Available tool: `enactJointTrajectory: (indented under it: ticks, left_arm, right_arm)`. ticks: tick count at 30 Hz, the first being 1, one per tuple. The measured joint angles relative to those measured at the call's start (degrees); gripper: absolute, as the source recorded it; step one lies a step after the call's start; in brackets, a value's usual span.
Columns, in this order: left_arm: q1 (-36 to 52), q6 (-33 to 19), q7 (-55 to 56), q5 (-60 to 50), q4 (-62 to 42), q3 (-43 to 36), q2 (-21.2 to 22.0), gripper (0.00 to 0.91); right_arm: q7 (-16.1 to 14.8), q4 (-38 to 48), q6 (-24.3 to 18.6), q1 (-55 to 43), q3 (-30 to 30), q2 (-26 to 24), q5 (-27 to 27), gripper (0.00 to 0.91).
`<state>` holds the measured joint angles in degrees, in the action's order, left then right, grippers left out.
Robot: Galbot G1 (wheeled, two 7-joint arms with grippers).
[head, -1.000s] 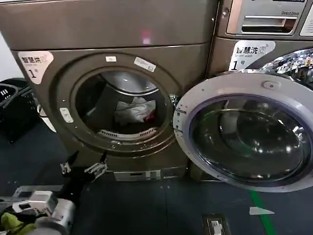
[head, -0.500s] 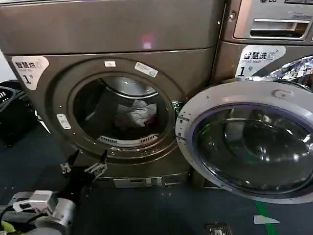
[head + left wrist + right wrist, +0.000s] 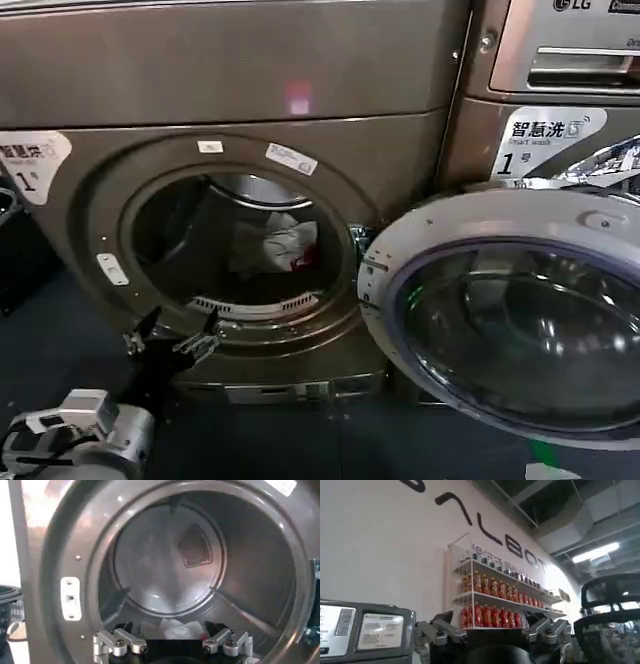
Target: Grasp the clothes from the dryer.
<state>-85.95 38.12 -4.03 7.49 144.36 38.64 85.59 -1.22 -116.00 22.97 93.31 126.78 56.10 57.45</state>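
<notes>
The dryer is a bronze-brown front loader with its porthole uncovered and a white "1" sticker at its left. Its silver-rimmed glass door hangs swung out to the right. The clothes, a small white and grey bundle with a bit of red, lie low at the back of the drum. My left gripper stands open just below and in front of the porthole's lower left rim, holding nothing. In the left wrist view the clothes show past the spread left gripper. My right gripper is open and empty, facing a wall.
A like machine with a "Smart wash" sticker stands to the right, behind the open door. A black basket sits at the far left edge. A shelf of bottles hangs on the wall in the right wrist view.
The dryer has drawn nearer and slid left in the head view, so the porthole looks larger. The left gripper keeps its open pose below the opening.
</notes>
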Motion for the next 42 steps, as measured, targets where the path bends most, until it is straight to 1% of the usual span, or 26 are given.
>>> enactJointTrajectory:
  ticks: [20,27,34,42]
  left_arm:
    - [0.05,-0.23,0.02,0.06,-0.22,-0.05,-0.09,0.907]
    - [1.49,-2.13,0.22,0.72,-2.23,-0.39,-0.93,0.907]
    - [6.32,-5.52,0.52,2.41,-7.92,-1.64,-1.94,0.907]
    - [15.56,-8.60,0.80,2.87,-16.63,-3.73,-2.50,0.907]
  right_arm:
    - [-0.25,-0.60,-0.27,0.34,0.51,0.29,-0.10,0.907]
    - [0.02,-0.71,0.80,0.60,1.25,0.22,-0.56,0.907]
    - [-0.21,-0.87,1.84,1.42,2.42,0.14,-1.59,0.907]
    - [-1.41,-1.45,2.44,2.62,4.14,0.30,-3.51,0.907]
